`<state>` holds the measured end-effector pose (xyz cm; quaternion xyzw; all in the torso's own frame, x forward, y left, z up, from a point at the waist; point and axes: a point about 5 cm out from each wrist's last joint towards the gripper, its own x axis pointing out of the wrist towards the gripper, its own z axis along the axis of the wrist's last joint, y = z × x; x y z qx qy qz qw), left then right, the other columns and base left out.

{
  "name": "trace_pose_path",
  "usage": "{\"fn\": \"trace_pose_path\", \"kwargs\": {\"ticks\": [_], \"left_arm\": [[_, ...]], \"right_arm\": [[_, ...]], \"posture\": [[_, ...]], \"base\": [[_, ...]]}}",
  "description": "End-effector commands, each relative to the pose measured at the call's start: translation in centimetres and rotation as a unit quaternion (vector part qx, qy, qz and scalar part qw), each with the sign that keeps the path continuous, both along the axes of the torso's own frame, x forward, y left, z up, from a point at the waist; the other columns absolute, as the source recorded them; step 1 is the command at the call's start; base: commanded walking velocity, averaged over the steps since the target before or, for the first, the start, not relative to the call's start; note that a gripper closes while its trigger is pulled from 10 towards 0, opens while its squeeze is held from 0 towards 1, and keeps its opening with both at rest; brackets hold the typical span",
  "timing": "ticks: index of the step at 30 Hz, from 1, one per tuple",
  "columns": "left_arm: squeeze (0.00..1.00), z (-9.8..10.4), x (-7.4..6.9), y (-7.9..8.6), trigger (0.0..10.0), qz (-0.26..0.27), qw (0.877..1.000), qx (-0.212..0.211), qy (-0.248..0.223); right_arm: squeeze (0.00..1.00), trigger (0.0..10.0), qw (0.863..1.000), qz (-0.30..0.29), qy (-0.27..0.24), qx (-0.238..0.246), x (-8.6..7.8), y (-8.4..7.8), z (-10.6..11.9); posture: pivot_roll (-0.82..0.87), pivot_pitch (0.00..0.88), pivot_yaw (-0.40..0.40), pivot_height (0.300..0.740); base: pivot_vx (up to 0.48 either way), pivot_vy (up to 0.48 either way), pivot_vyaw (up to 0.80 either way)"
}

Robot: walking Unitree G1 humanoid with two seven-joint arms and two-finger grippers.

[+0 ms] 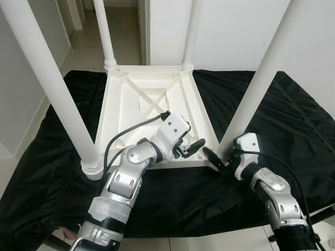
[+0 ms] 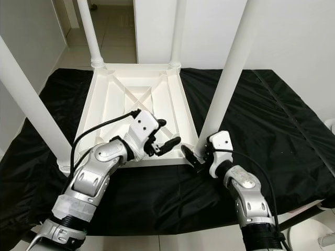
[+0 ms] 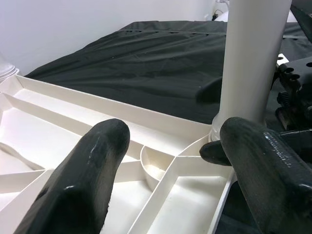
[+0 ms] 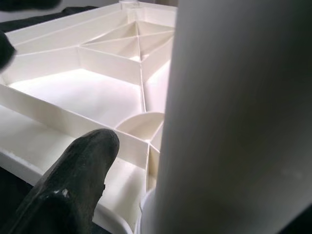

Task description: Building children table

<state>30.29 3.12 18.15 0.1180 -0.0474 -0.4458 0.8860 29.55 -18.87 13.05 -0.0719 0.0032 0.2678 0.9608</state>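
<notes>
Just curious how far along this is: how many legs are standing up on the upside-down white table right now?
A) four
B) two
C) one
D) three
A: a leg rises at each corner of the upturned table, and the right end effector sits at the base of the near right leg.

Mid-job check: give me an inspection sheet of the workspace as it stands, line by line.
Surface: black sheet spread over the work table.
Job's things: white tabletop lies upside down, ribs up; four white legs stand in its corners.
Clutter: nothing seen.
Grippers: left gripper open above the tabletop's near edge; right gripper at the base of the near right leg, fingers either side of it, grip unclear.
Cables: black cable loops along the left arm; another along the right arm.
Surroundings: white walls, tiled floor beyond.
</notes>
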Motion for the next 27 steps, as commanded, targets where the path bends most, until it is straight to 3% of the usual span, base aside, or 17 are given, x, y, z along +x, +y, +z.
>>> {"fn": "trace_pose_path", "kwargs": {"ticks": [1, 2, 5, 6, 10, 11, 19, 24, 26, 27], "left_arm": [[0.0, 0.0, 0.5, 0.0, 10.0, 0.049, 0.999, -0.003, -0.011], [0.0, 0.0, 0.4, 0.0, 10.0, 0.048, 0.999, -0.004, -0.011], [0.0, 0.0, 0.4, 0.0, 10.0, 0.048, 0.999, -0.004, -0.011], [0.0, 0.0, 0.3, -0.1, 10.0, 0.048, 0.999, -0.002, -0.012], [0.0, -0.2, 0.0, 0.0, 10.0, 0.05, 0.999, 0.0, -0.01], [0.0, -0.4, -0.1, 0.1, 10.0, 0.049, 0.999, 0.003, -0.008], [0.0, -0.5, -0.2, 0.2, 10.0, 0.046, 0.999, 0.01, -0.009], [0.0, -0.5, -0.4, 0.1, 10.0, 0.043, 0.999, 0.016, -0.011], [0.0, -0.4, -0.6, -0.2, 10.0, 0.036, 0.999, 0.018, -0.013], [0.0, -0.4, -0.6, -0.2, 10.0, 0.036, 0.999, 0.018, -0.013]], "right_arm": [[0.0, 10.0, 1.0, 0.009, 0.002, -0.011, 0.2, -0.1, 0.0], [0.0, 2.6, 1.0, 0.017, 0.005, -0.018, 0.5, -0.3, 0.0], [0.0, 2.6, 1.0, 0.017, 0.005, -0.018, 0.5, -0.3, 0.0], [0.0, 0.0, 0.999, 0.024, 0.012, -0.02, 0.6, -0.4, -0.1], [0.0, 0.0, 0.999, 0.039, 0.028, -0.013, 0.0, -0.2, -0.7], [0.0, 10.0, 0.998, 0.046, 0.038, -0.003, -0.6, 0.0, -1.3], [0.0, 10.0, 0.999, 0.037, 0.032, 0.025, -1.0, 0.5, -1.5], [0.0, 10.0, 0.999, 0.006, 0.017, 0.043, -1.5, 1.3, -1.7], [0.0, 10.0, 0.997, -0.048, 0.01, 0.052, -1.6, 1.5, -1.8], [0.0, 10.0, 0.997, -0.048, 0.01, 0.052, -1.6, 1.5, -1.8]], "posture": [[-0.04, 0.0, 0.0, 0.74], [-0.03, 0.0, -0.007, 0.74], [-0.03, 0.0, -0.007, 0.74], [-0.03, 0.0, -0.018, 0.74], [-0.03, 0.0, -0.021, 0.74], [-0.03, 0.0, -0.014, 0.74], [-0.04, 0.0, -0.009, 0.74], [-0.08, 0.0, -0.009, 0.74], [-0.08, 0.0, -0.005, 0.74], [-0.08, 0.0, -0.005, 0.74]], "base": [[0.0, 0.0, 0.0], [0.0, 0.0, 0.0], [0.0, 0.0, 0.0], [0.0, 0.0, 0.0], [0.0, 0.0, 0.0], [0.0, 0.0, 0.0], [0.0, 0.0, 0.0], [0.0, 0.0, 0.0], [0.0, 0.0, 0.0], [0.0, 0.0, 0.0]]}}
